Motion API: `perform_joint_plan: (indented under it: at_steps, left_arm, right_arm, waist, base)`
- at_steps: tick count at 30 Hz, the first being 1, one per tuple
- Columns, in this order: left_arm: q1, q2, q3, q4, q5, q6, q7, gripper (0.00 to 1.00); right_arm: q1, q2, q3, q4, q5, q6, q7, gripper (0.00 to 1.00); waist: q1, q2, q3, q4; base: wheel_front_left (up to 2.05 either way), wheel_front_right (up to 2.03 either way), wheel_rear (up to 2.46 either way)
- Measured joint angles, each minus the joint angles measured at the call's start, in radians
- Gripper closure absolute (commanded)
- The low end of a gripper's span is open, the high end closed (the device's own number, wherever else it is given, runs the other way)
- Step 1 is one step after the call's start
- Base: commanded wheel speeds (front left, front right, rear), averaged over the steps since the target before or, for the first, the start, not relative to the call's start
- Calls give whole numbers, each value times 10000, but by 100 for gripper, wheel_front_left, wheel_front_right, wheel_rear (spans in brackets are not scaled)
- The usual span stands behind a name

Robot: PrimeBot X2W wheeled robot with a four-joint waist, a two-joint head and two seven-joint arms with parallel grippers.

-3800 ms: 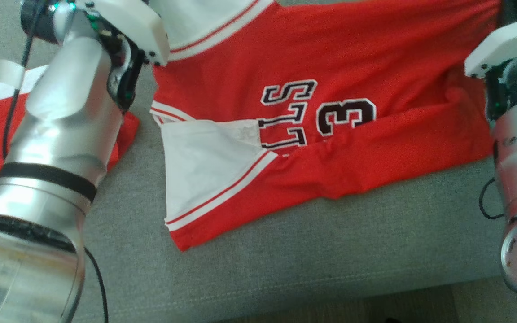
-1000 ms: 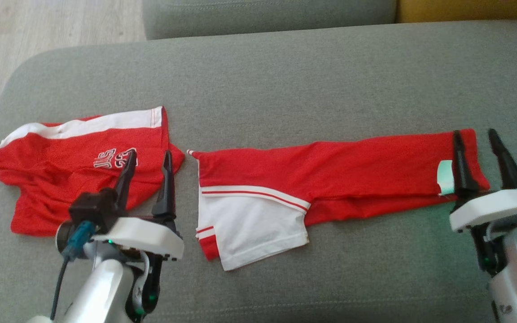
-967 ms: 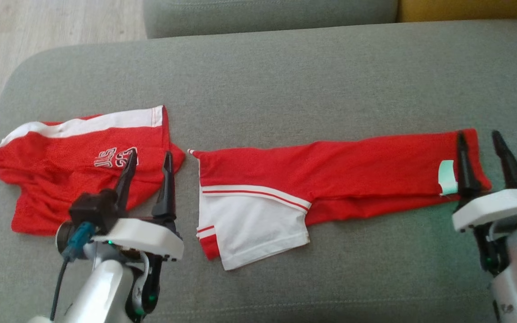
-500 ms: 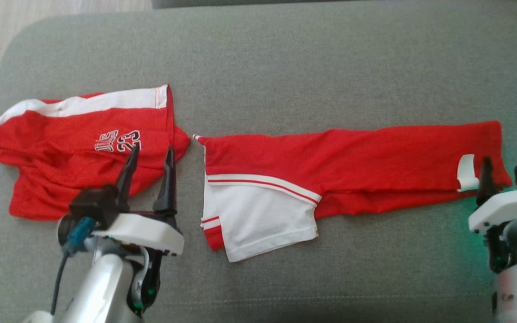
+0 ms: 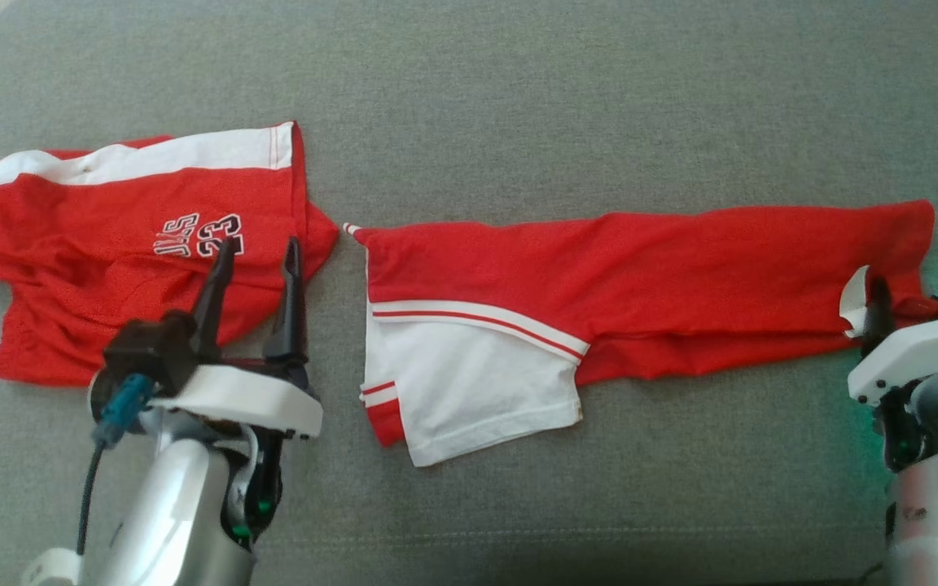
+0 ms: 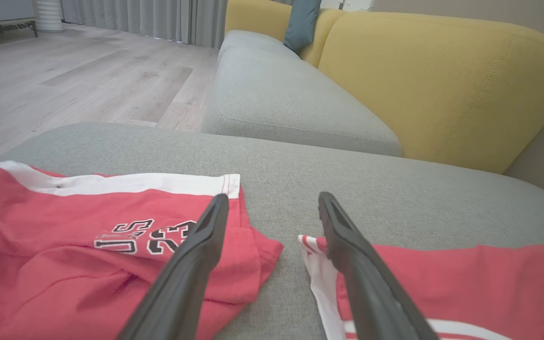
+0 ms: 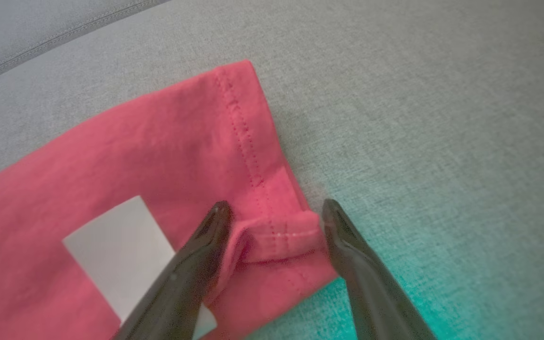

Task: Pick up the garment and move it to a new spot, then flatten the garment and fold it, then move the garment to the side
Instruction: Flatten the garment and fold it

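The garment is red with a white striped sleeve and lies folded into a long strip across the grey sofa seat. My right gripper is open at its right end. In the right wrist view, the right gripper straddles the garment's curled hem corner, beside a white label. My left gripper is open and holds nothing, hovering just left of the garment's left end. In the left wrist view, the left gripper sits over the gap, with the garment to its right.
A second red garment printed with 23 lies crumpled at the seat's left end, under the left fingers, and appears again as the second red garment. A yellow backrest and wooden floor lie beyond the seat.
The head camera has tilted down, shifting the whole picture. The garment, earlier spread with one fold, now lies in a long strip. The right gripper has dipped lower over the garment's right corner.
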Motion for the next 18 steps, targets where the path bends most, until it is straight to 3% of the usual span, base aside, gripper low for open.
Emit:
perform_joint_plan:
  at_steps: [1, 2, 6, 10, 18]
  left_arm:
    - [-28, -25, 77, 6, 58, -6, 0, 0]
    - [-73, -31, 130, 12, 86, -10, 0, 0]
    - [-148, -63, 324, 40, 174, -100, 0, 0]
    - [-140, -90, 466, 134, 249, -186, 0, 0]
    - [-34, -270, 570, 174, 336, -305, 0, 0]
  right_arm:
    - [-1, 0, 38, -25, 29, 0, 88, 35]
    - [-2, -2, 69, -50, 105, 0, 146, 100]
    - [6, 40, -38, -125, 121, 0, 272, 100]
    - [55, 161, -811, -303, -568, 0, 301, 100]
    - [81, 128, -3348, -1647, -3421, 2, 267, 100]
  waist:
    - [0, 0, 19, -16]
    - [0, 0, 31, -31]
    - [0, 0, -27, -100]
    - [-1, 0, -249, -172]
    - [-1, 0, -745, -249]
  base:
    - [0, 0, 0]
    - [0, 0, 0]
    - [0, 0, 0]
    - [0, 0, 0]
    - [0, 0, 0]
